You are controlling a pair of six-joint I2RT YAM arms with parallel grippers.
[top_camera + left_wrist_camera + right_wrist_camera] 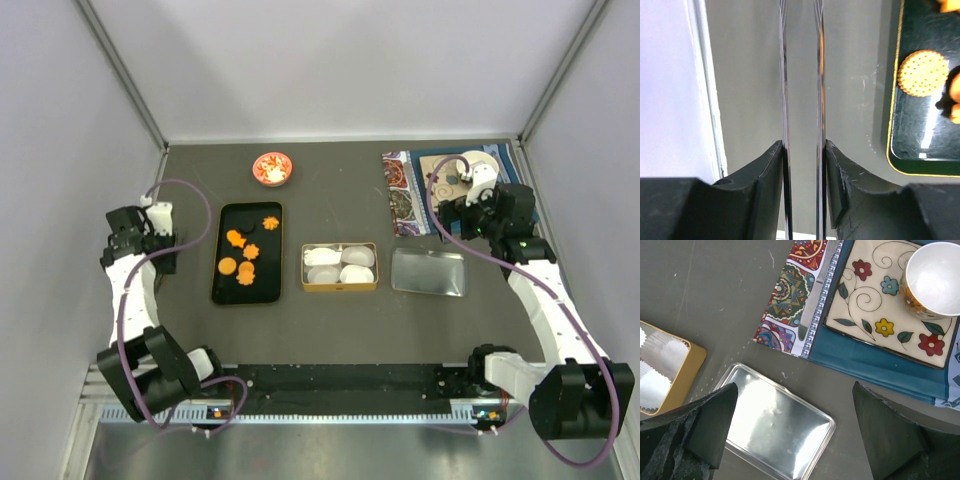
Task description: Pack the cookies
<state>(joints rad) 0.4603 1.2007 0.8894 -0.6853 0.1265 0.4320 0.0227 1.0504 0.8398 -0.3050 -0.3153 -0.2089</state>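
Dark grey surface (330, 330), white walls round it. Task barely begun, as far as pics show. All cookies (251, 251) lie on black tray (262, 290), left of centre, approx six, none moved. Gold tin (340, 289) just right of tray holds four white paper cups (322, 257), all look empty. Its silver lid (428, 271) lies off, beside tin. Left to do: every cookie into cups, then prob. lid on.

Left claw (802, 147) sits left of tray, closed on thin metal tongs (784, 75), one blade against each finger. Right claw (794, 387) wide open, gripping nothing, hovering over lid and placemat (790, 305) edge.

Hard to tell: tong tips cut off at top of left wrist view. Only one round cookie shows whole there, others clipped at frame edge. Red bowl (272, 168) contents too small to read.
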